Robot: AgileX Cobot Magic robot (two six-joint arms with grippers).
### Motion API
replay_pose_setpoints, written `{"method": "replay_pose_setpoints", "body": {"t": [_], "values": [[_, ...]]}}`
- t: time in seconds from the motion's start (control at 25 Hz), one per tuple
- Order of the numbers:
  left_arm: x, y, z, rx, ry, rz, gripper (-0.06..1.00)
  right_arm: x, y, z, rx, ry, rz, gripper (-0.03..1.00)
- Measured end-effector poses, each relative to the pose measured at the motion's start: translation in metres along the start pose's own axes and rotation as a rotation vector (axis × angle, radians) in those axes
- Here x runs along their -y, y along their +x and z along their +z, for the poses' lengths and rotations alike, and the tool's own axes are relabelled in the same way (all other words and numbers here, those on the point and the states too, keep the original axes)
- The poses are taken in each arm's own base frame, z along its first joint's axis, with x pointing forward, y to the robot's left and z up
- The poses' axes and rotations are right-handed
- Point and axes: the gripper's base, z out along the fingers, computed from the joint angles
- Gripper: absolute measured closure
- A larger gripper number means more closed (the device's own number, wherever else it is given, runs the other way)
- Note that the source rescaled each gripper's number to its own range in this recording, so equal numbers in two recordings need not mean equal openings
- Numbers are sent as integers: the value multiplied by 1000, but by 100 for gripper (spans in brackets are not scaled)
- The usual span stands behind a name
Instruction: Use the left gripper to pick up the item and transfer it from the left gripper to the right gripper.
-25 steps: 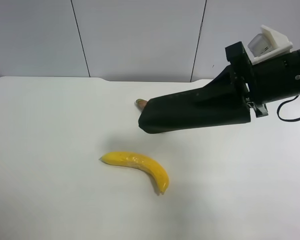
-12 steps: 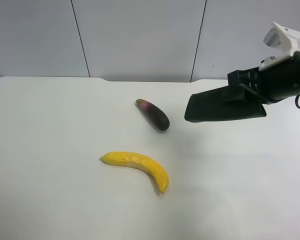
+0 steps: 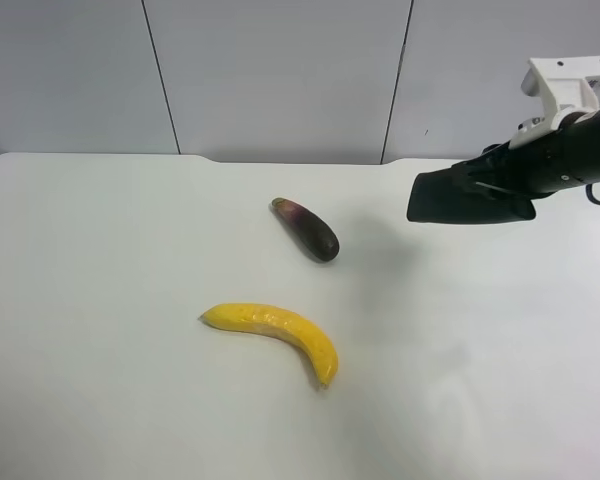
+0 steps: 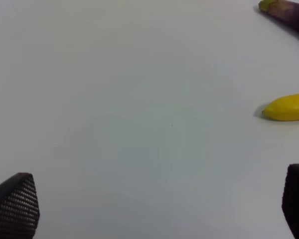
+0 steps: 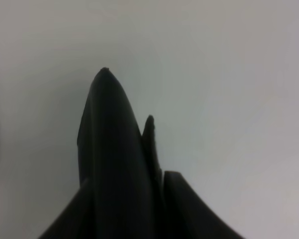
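Note:
The item (image 3: 468, 197), a dark flat pouch, hangs above the table at the exterior high view's right, its rounded end toward the eggplant. The right gripper (image 3: 512, 190), black with a white bracket (image 3: 570, 78) on top, is shut on the item's far end. In the right wrist view the item (image 5: 113, 154) stretches away from the camera to a tapered tip, with a black finger (image 5: 149, 135) lying against each side. The left gripper (image 4: 154, 211) is open with nothing in it: its two fingertips (image 4: 16, 203) stand wide apart over bare table. That arm is out of the exterior high view.
A dark purple eggplant (image 3: 307, 229) lies near the middle of the white table (image 3: 100, 300), and a yellow banana (image 3: 277, 335) lies nearer the front. The left wrist view catches the banana's end (image 4: 288, 107) and the eggplant's stem end (image 4: 288, 10). A grey panelled wall stands behind.
The right arm has pulled back toward the exterior high view's right with the item in its grip, uncovering the eggplant. The banana and eggplant have not moved.

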Motion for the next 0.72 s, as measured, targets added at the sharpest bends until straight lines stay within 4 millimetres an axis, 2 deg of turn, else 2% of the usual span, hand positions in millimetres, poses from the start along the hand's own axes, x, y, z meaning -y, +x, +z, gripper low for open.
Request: {"method": "replay_pose_setpoints", "body": {"t": [0.16, 0.36, 0.72], "values": [[0, 0, 0, 0, 0, 0, -6, 4, 11, 24, -48, 25, 16, 95], [0, 0, 0, 0, 0, 0, -6, 4, 21, 42, -95, 32, 45, 96], [0, 0, 0, 0, 0, 0, -6, -25, 23, 55, -88, -7, -25, 96]]}}
